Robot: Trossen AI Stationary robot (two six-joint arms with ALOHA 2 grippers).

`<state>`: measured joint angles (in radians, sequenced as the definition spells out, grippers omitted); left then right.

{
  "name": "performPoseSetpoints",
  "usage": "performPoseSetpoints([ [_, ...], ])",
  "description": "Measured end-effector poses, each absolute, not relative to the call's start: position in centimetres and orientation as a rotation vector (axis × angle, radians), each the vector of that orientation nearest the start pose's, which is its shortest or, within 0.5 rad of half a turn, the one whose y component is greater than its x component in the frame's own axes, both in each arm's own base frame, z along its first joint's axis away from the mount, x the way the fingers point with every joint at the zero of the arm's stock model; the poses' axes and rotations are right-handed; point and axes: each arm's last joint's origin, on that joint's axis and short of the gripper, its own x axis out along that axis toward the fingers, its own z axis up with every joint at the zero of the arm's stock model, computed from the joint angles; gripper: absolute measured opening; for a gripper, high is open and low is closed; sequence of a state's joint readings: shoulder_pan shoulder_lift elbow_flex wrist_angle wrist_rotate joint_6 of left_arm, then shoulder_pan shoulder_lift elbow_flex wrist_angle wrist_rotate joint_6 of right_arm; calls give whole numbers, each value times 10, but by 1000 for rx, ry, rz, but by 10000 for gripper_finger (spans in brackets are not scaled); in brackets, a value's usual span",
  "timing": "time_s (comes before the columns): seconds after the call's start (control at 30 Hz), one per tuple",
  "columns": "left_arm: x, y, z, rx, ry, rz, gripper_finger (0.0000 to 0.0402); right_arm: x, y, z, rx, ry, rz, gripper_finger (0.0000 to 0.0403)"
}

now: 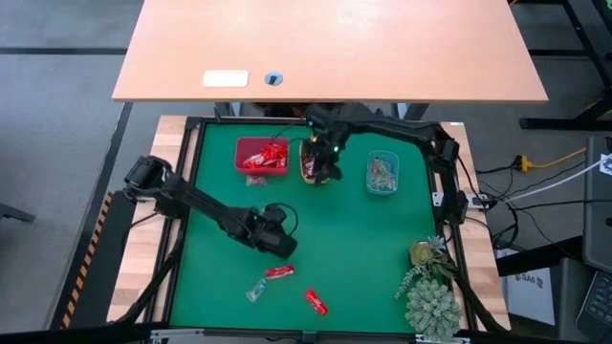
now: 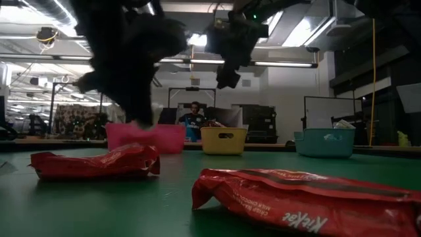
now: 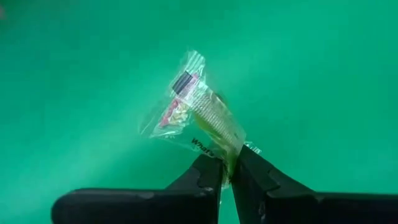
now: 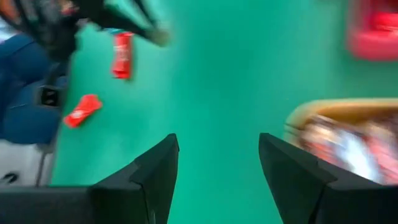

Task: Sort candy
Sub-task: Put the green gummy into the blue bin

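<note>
**Candy sorting: four pieces on the mat, three trays loaded**

Count: four loose sweets lie on the green mat, three at its near edge and one just in front of the red tray. The near three are one clear-wrapped candy, one red candy just beside it, and a second red candy a little apart. Three trays stand in a row at the far edge.

Containers: the red tray holds red-wrapped pieces. The orange tray holds dark-wrapped pieces, partly hidden by the arm above it. The teal tray holds clear greenish pieces. A spiky green plant occupies the mat's near right corner.

Left gripper: positioned at the near middle of the mat, over the loose sweets. Its fingers are pressed together on the end of another clear-wrapped candy; the rest of the wrapper sticks out beyond the fingertips.

Right gripper: hovering at the orange tray, fingers spread wide, nothing between them.
</note>
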<state>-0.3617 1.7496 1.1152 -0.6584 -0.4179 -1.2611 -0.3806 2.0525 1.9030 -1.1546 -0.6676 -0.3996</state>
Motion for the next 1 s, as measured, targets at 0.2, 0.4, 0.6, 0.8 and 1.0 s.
performPoseSetpoints([
  [0.2,311,-85,201,-457,846,702,24,406,-97,273,266,1056,566,223],
  [0.4,311,-82,217,-232,783,640,24,413,-65,273,194,1078,607,223],
  [0.6,317,-92,222,-82,729,540,24,423,-47,274,151,1066,541,223],
  [0.8,319,-98,225,-22,709,486,24,430,-40,276,181,1027,514,223],
  [1.0,319,-99,225,-21,710,485,24,428,-40,276,220,1034,541,223],
])
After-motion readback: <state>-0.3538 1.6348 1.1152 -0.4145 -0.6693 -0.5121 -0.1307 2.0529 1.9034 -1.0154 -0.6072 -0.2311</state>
